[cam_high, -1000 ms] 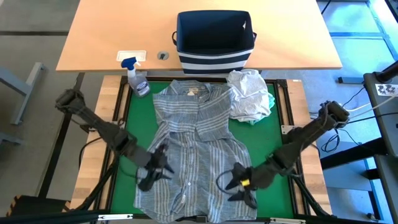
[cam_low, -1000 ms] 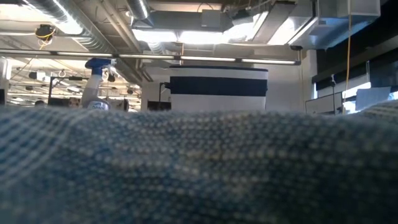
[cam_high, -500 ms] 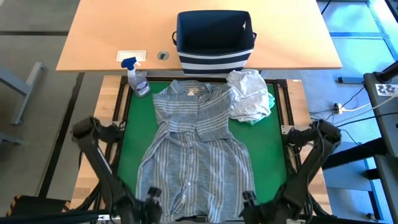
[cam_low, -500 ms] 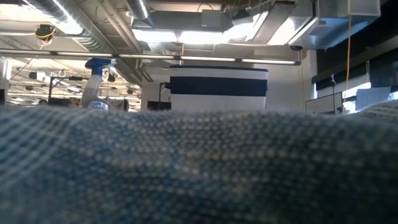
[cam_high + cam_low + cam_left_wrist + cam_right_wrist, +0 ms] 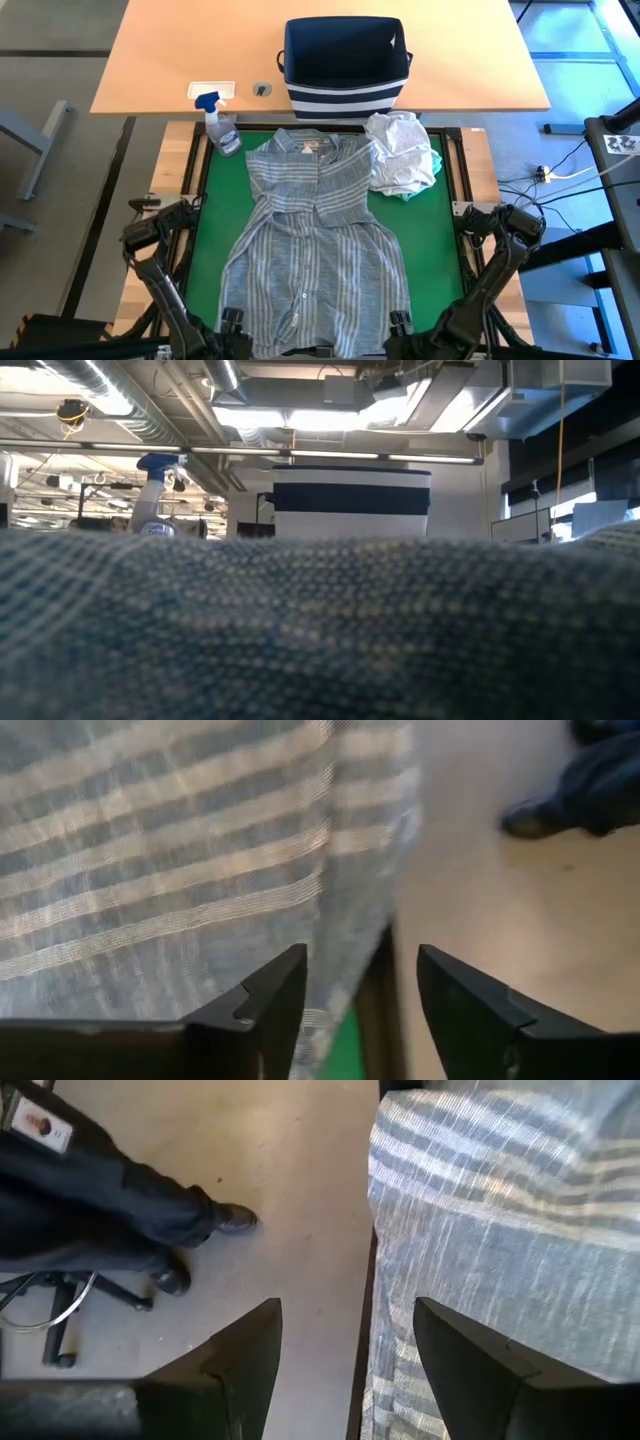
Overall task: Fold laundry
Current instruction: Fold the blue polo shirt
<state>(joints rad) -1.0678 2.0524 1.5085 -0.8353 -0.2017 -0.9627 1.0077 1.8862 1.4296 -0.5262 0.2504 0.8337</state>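
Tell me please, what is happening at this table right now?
A two-armed robot is folding laundry. The grey-blue striped shirt lies spread flat on the green mat, its hem hanging over the near edge. The left gripper and the right gripper are both at that hem, open, holding nothing. A white t-shirt lies crumpled over a mint-teal garment at the far right, in front of the striped basket. Only the shirt's sleeves are folded in so far.

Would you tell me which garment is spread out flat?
The grey-blue striped button-up shirt, laid open down the green mat; the white t-shirt sits crumpled beside its collar.
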